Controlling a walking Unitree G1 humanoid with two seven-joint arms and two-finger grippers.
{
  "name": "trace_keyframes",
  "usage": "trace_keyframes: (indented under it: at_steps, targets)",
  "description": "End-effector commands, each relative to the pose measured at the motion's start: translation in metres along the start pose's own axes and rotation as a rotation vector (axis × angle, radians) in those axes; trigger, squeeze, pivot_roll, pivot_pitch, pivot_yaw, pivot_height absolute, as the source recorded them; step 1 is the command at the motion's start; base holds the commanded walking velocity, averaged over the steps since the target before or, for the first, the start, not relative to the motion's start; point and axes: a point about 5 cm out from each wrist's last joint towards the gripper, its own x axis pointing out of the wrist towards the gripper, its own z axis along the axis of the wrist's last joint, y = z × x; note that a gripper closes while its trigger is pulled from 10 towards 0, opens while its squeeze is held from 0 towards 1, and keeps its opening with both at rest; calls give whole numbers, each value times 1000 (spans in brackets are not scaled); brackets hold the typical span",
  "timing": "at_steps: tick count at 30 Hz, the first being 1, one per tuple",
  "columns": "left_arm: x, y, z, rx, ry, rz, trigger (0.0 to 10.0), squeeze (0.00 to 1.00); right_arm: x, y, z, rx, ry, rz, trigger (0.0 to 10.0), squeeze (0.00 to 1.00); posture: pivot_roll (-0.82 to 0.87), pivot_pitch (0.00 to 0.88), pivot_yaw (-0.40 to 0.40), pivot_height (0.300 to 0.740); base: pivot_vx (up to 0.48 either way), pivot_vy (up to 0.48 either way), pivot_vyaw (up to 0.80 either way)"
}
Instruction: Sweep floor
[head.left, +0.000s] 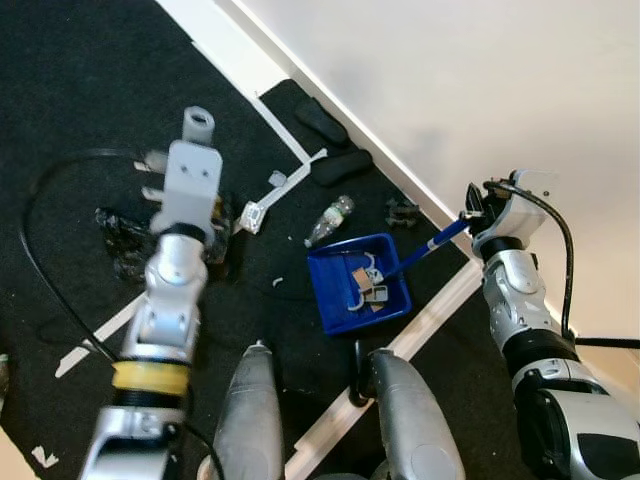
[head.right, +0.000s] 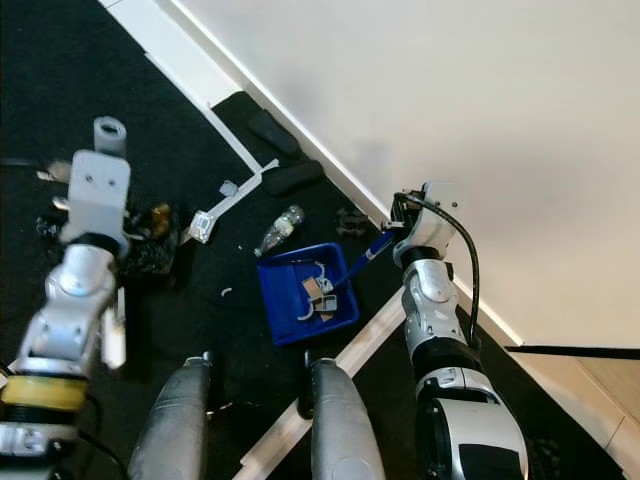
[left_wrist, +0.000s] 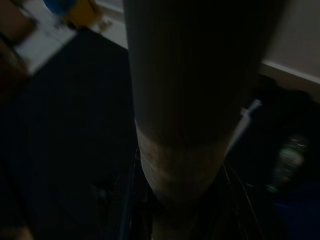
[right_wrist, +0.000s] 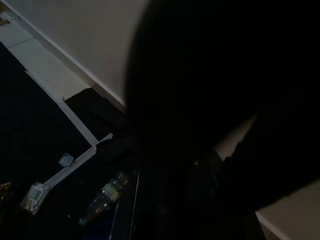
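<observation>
The blue dustpan (head.left: 357, 284) is sitting flat on the black floor (head.left: 80, 90) right in front of my feet, and it's got a few scraps of litter (head.left: 366, 285) in it already. Its blue handle (head.left: 432, 244) angles up and to the right, straight into my right pincer (head.left: 478, 212), which is up near the white baseboard (head.left: 400, 180). So the pan lies below and to the left of that pincer, handle-length away, with the handle's top end right at the fingers. Looks like the right pincer is clamped on the handle. The right wrist cam is mostly dark, I can just make out the bottle and the tape strips past something big and black up close.

Just beyond the pan's far-left corner there's a clear plastic bottle (head.left: 329, 220) lying on its side, near but not touching as far as I can tell. Further left are white strips of tape (head.left: 285, 185) and a small white tag-looking thing (head.left: 250, 216).

My left pincer (head.left: 152, 175) is well apart from the pan, out over the left side above a pile of dark crumpled rubbish (head.left: 125, 240). Left wrist cam shows a thick pole or tube (left_wrist: 185, 100) running right down the middle of the frame, super dark, and I honestly can't tell whether that pincer is open or closed.

Two dark flat things (head.left: 330, 140) lie against the wall further back.
</observation>
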Motion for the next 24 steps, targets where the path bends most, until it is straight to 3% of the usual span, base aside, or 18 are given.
trace_keyframes:
  at_steps: [1,4,7,12,17,18,21,22,24]
  targets:
    - [-8,-12,-14,-39,17,20,10000,0,-26,1,-52,-7,247,19,10000,0,-2,408,-123,740,0,0,0]
    - [-8,-22,-24,-88,18,61,10000,0,-26,0,-51,-14,246,24,10000,0,-9,409,-125,740,0,0,0]
    - [-2,-35,-34,-147,88,79,10000,0,-26,0,-51,-19,244,29,10000,0,-15,410,-124,740,0,0,0]
    - [5,-56,-30,-214,127,47,10000,0,-27,-1,-51,-22,243,31,10000,0,-20,413,-121,740,0,0,0]
    - [15,-107,-5,-306,124,-93,10000,0,-29,-2,-53,-29,246,34,10000,0,-25,414,-119,740,0,0,0]
    - [15,-107,-5,-306,124,-93,10000,0,-29,-2,-53,-29,246,34,10000,0,-25,414,-119,740,0,0,0]
    - [18,-135,19,-378,99,-178,10000,0,-28,-1,-52,-33,243,36,10000,0,-36,417,-116,740,0,0,0]
    - [18,-135,19,-378,99,-178,10000,0,-28,-1,-52,-33,243,36,10000,0,-36,417,-116,740,0,0,0]
    - [17,-157,42,-432,71,-260,10000,0,-28,-1,-52,-40,240,39,10000,0,-37,416,-112,740,0,0,0]
